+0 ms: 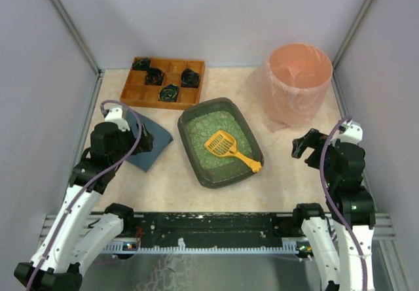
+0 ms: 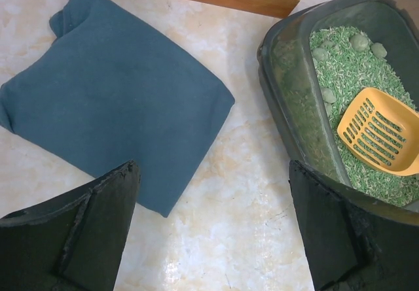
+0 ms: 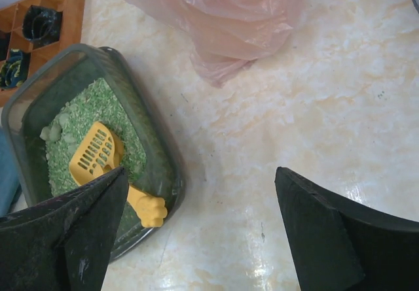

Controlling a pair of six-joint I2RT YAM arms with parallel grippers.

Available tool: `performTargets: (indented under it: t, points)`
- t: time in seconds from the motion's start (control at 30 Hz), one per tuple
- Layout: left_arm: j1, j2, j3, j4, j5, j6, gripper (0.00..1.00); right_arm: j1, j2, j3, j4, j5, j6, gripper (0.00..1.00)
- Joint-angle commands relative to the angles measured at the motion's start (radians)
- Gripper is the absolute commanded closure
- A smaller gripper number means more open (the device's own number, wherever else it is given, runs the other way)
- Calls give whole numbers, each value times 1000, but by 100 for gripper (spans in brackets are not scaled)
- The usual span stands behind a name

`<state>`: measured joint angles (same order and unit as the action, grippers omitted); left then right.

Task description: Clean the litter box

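The litter box (image 1: 185, 142) is a dark grey-green tray of green litter in the middle of the table. A yellow slotted scoop (image 1: 222, 145) lies in it, its handle resting on the near right rim. Several greenish clumps (image 2: 359, 41) sit at the far end of the litter. My left gripper (image 1: 139, 137) hangs open over the table between a blue cloth and the box wall (image 2: 294, 95), holding nothing. My right gripper (image 1: 304, 144) is open and empty to the right of the box (image 3: 157, 144), near the scoop's handle (image 3: 149, 207).
A folded blue cloth (image 1: 154, 150) lies left of the box. An orange-brown wooden compartment tray (image 1: 141, 89) with dark bundles stands at the back left. A tall pink bag-lined bin (image 1: 298, 82) stands at the back right. Grey walls close in three sides.
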<state>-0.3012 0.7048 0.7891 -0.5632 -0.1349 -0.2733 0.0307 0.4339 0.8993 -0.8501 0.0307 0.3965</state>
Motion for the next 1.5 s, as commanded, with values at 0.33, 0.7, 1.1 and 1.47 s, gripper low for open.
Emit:
performTargets:
  t: [0.33, 0.7, 1.1, 1.47]
  points:
    - [-8, -15, -31, 85, 18, 16, 0, 12, 16, 42, -3, -7, -10, 6]
    - [-7, 27, -28, 76, -1, 2, 0, 12, 141, 14, -1, -197, -45, 7]
    - [-7, 37, -32, 84, 18, 1, 0, 12, 241, 43, 0, -241, -43, 9]
    - [-7, -14, -49, 110, 68, 9, 0, 280, 471, 76, 72, -111, 31, 17]
